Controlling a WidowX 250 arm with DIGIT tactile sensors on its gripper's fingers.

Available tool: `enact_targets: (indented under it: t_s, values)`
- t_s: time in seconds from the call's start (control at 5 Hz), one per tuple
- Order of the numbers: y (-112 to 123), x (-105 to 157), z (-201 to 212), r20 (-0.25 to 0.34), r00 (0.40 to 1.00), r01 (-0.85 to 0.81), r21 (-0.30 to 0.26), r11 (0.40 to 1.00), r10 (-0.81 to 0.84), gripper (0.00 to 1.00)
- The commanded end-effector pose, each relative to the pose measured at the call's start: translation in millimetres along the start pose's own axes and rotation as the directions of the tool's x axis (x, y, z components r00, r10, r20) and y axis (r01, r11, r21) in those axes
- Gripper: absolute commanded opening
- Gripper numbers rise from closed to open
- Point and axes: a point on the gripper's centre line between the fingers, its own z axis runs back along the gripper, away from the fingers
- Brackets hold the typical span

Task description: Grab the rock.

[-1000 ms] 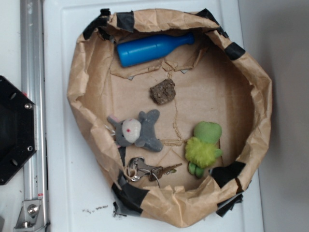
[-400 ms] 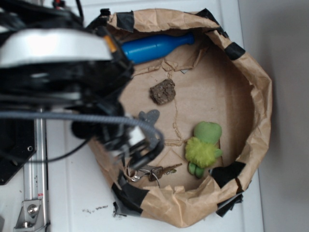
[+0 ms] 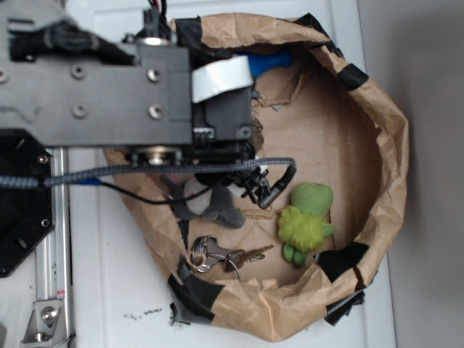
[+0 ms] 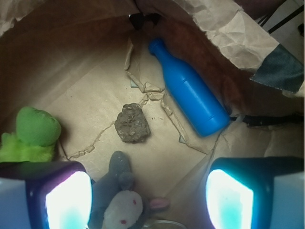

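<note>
In the wrist view the rock [image 4: 132,123], a small rough dark brown chunk, lies on the brown paper floor near the middle. My gripper [image 4: 150,200] hangs above the floor, open, with its two fingertips [image 4: 69,200] wide apart at the bottom of the view. The rock is ahead of the fingers and apart from them. Nothing is held between them; a grey plush toy [image 4: 119,191] lies on the floor below the gap. In the exterior view the arm [image 3: 145,94] covers the rock and the gripper.
A blue bottle [image 4: 188,88] lies behind the rock, close to the crumpled paper wall [image 3: 384,145]. A green plush [image 3: 308,214] sits at the right, and keys [image 3: 221,254] lie near the front rim. The grey plush [image 3: 217,206] peeks from under the arm.
The arm has swung in from the left over the paper bowl. It now hides the rock, most of the bottle and much of the grey plush in the exterior view.
</note>
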Motion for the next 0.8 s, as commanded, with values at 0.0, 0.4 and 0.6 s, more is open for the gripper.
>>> enact_targets:
  t_s: [0.0,0.4,0.6]
  values:
    - [2,10,11,0.04,0.999,-0.01,-0.035,0.999,0.011,1.0]
    - [2,21,-39,0.045,0.998,0.035,-0.028,0.999,-0.034,1.0]
    - [1,29,-66,-0.036,0.993,0.111,-0.118,0.987,-0.116,1.0]
